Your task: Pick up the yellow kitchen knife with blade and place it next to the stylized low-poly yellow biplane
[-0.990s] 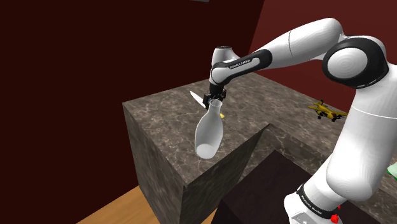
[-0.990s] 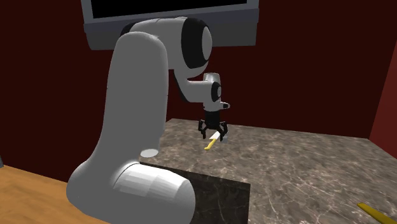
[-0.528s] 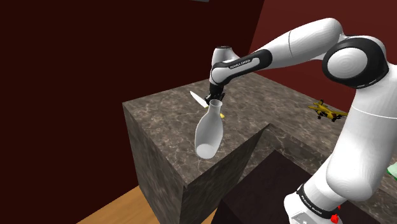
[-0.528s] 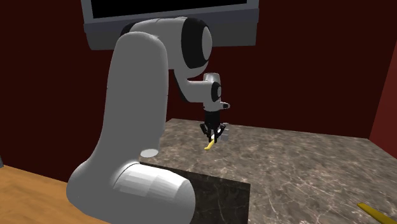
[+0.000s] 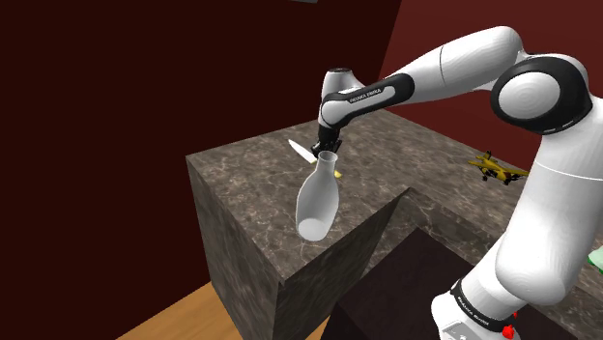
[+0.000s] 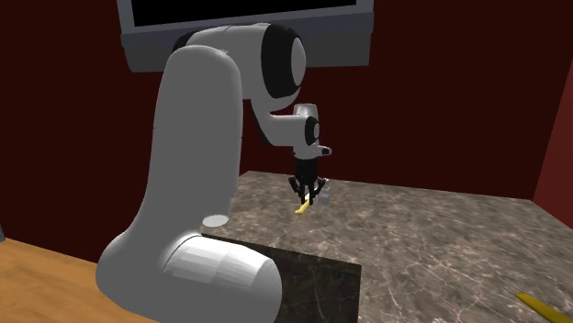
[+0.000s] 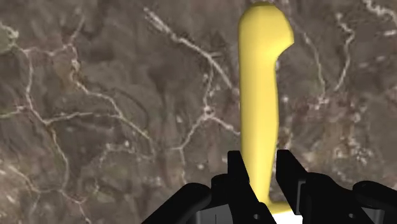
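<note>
The end effector pinches the knife by its yellow handle, near the far edge of the bench. Its blade is white. The biplane stands well apart from it.

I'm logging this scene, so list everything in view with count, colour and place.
knife: one, yellow handle and white blade, clasped in the gripper over the counter.
biplane: one, yellow, on the counter at the shoulder view's right.
vase: one, white, by the counter's near edge.
counter: one, dark marbled stone.
floor: one, wooden, below the counter.
walls: dark red, behind the counter.
arm: one, white with dark joints.
gripper: one, black, shut on the knife's handle.
</note>
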